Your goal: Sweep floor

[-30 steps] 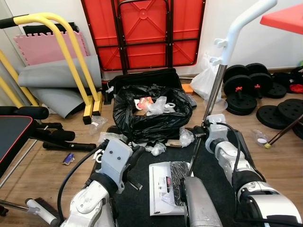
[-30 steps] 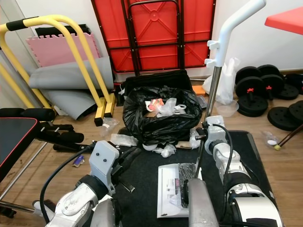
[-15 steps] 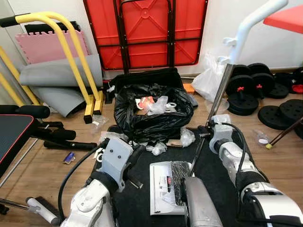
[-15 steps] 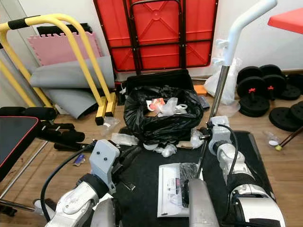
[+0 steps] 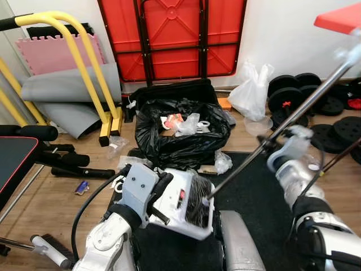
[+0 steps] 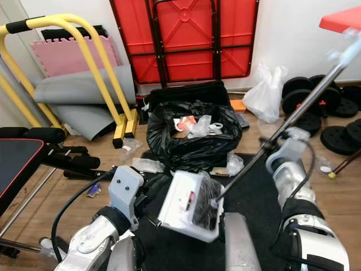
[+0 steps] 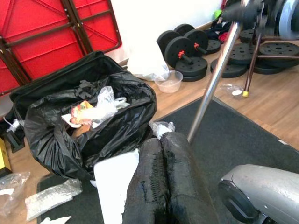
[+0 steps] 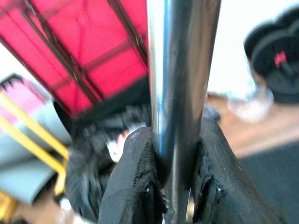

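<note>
Indoors: dark mat (image 5: 256,197) on wood floor (image 5: 51,206), red table (image 5: 169,36) against wall

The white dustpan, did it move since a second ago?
Yes. The white dustpan has come up off the dark mat and swung toward the left gripper, and its metal pole, clamped in the right gripper, has tipped over to the right. The black trash bag and scraps around it stayed put.
</note>
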Available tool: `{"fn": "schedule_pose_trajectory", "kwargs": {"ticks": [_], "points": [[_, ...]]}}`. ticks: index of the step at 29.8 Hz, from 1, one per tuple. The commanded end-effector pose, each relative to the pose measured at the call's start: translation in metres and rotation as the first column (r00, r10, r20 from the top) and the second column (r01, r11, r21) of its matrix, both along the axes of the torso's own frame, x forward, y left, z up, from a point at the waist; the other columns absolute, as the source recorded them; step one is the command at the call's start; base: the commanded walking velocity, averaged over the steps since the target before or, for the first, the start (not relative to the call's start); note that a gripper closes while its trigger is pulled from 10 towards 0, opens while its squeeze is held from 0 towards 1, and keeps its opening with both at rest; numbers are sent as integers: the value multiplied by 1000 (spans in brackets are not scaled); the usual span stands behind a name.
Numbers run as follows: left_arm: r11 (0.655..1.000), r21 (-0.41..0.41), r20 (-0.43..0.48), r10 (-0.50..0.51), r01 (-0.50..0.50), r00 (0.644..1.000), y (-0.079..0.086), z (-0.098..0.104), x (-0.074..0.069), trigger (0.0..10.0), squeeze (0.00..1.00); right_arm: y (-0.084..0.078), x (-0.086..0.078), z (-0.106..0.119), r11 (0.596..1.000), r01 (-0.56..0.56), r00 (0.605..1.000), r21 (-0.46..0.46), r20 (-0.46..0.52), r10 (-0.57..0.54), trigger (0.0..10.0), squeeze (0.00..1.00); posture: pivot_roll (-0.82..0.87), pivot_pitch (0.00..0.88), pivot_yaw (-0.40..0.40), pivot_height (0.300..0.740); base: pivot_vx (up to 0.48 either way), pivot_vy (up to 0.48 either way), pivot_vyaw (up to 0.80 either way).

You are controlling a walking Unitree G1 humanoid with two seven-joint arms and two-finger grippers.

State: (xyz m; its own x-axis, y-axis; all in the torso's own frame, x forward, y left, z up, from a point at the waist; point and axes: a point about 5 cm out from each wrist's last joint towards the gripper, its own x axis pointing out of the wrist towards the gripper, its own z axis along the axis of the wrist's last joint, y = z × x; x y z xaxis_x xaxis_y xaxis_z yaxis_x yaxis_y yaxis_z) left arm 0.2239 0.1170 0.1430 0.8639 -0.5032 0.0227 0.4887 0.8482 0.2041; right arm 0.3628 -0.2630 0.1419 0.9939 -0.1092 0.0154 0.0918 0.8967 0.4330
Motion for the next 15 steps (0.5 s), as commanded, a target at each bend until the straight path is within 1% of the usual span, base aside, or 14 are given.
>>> {"fn": "schedule_pose_trajectory", "kwargs": {"ticks": [1,11,12,13,15], "points": [[1000,3,-15,5,-5,1000,2,-4,1,10000,0,-2,3,15,1000,5,997,22,73,-7,10000,0,-135,8,3,505,0,0,0],[1000,3,-17,26,-26,1000,4,-5,4,10000,0,2,1,15,1000,-2,996,26,87,0,10000,0,-137,0,2,520,0,0,0],[997,-23,-22,72,-73,997,8,-3,7,10000,0,3,3,20,1000,-8,995,28,101,5,10000,0,-136,0,-3,525,0,0,0],[997,-23,-22,72,-73,997,8,-3,7,10000,0,3,3,20,1000,-8,995,28,101,5,10000,0,-136,0,-3,525,0,0,0],[989,-42,-24,142,-143,990,14,-2,10,10000,0,5,5,27,999,-17,993,34,119,13,10000,0,-136,0,-3,535,0,0,0]]}}
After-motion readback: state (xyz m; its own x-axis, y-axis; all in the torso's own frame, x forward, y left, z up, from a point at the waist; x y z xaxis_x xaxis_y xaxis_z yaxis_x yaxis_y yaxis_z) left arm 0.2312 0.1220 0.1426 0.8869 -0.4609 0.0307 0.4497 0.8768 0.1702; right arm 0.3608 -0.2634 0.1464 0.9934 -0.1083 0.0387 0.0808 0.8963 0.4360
